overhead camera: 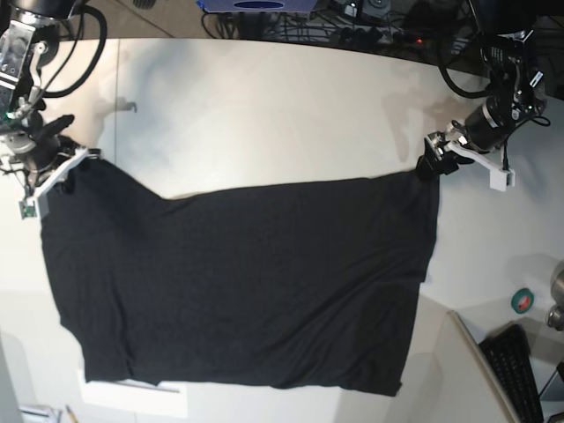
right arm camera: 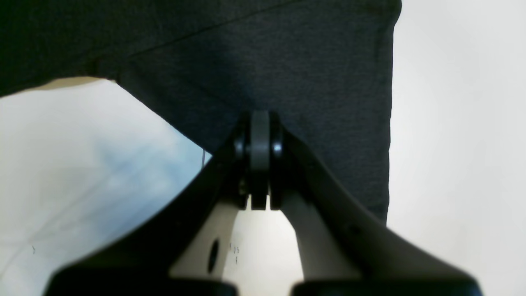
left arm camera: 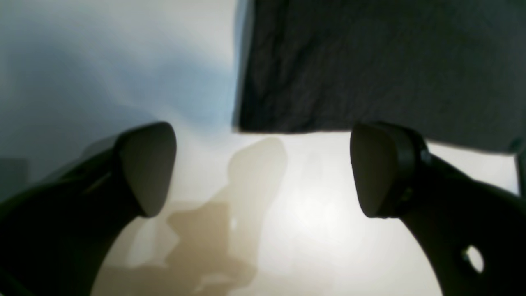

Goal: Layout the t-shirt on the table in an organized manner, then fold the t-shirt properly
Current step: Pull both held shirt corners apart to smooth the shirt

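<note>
Across the table (overhead camera: 264, 97) the t-shirt (overhead camera: 238, 282) is being shown spread wide, plain black side up, its long axis running from one arm to the other. No coloured print is being seen in any view.

At the base view's left edge the right gripper (overhead camera: 66, 167) is being held at the shirt's far corner. The right wrist view is showing its fingers (right arm camera: 259, 139) pressed together with cloth (right arm camera: 287, 74) directly beyond and under the tips; it is being judged shut on nothing, above the shirt.

At the base view's right the left gripper (overhead camera: 432, 165) is being held at the opposite far corner. The left wrist view is showing its two pads (left arm camera: 150, 168) standing well apart with bare table (left arm camera: 287, 213) between them, and the shirt's corner (left arm camera: 370, 65) lying just ahead of the tips, not between them. It is being read as released, with nothing held.

Judgement: the layout step is still being done. The far edge is being seen sagging toward the near side between the two corners, and the near hem is lying on the table. The relation that matters: the loose corner is lying straight ahead of the spread left gripper, so a short advance along its own pointing direction is being called for before closing.
</note>
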### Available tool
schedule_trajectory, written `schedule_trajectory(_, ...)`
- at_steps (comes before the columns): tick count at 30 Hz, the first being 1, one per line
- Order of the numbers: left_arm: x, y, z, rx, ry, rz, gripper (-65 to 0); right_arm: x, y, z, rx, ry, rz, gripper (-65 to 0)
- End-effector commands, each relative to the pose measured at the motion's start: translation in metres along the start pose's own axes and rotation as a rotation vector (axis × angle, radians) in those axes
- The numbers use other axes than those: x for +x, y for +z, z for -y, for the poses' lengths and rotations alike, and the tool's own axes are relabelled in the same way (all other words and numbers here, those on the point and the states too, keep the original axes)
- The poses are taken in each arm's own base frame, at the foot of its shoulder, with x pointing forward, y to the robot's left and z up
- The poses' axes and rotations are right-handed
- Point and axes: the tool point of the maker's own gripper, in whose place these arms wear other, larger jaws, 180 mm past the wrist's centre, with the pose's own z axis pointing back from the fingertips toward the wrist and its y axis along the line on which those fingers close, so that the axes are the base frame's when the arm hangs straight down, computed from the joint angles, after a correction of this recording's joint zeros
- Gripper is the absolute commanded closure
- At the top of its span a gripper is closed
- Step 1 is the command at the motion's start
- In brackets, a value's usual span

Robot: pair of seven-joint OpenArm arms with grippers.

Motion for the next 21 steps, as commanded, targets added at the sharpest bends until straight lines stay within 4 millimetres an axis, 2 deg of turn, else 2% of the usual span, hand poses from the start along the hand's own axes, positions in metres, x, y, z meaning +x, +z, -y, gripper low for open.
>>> schedule_trajectory(1, 0.011, 0.002, -0.005, 0.005, -0.008, 0.021, -64.7, 0.015, 0.003, 0.005, -0.008, 0.005, 0.050, 0.0)
schedule_trajectory(6, 0.000, -0.014, 0.000, -0.010, 0.063, 0.007, -64.7, 0.015, 0.003, 0.005, -0.008, 0.005, 0.051, 0.0)
schedule_trajectory(9, -0.010, -0.024, 0.016, -0.043, 0.084, -0.004, -64.5, 0.018, 0.002, 0.005, -0.008, 0.004, 0.057, 0.0)
schedule_trajectory(11, -0.017, -0.029, 0.025, -0.059, 0.077, -0.024, -64.5, 0.028, 0.001, 0.007, -0.013, 0.002, 0.078, 0.0)
schedule_trajectory(13, -0.020, -0.031, 0.028, -0.066, 0.072, -0.034, -64.5, 0.031, -0.001, 0.021, -0.039, -0.037, 0.087, 0.0)
schedule_trajectory(16, -0.025, -0.033, 0.028, -0.065, 0.084, -0.042, -64.2, 0.040, -0.018, 0.042, -0.063, -0.135, 0.092, 0.0)
schedule_trajectory(18, -0.023, -0.038, 0.032, -0.075, 0.097, -0.039, -59.6, 0.038, -0.028, 0.065, -0.083, -0.176, 0.068, 0.0)
schedule_trajectory(20, -0.028, -0.043, 0.032, -0.075, 0.122, -0.052, -50.5, 0.037, -0.039, 0.079, -0.085, -0.203, 0.035, -1.8)
schedule_trajectory(21, -0.029, -0.046, 0.032, -0.076, 0.132, -0.056, -44.8, 0.036, -0.044, 0.086, -0.087, -0.212, 0.022, -9.3)
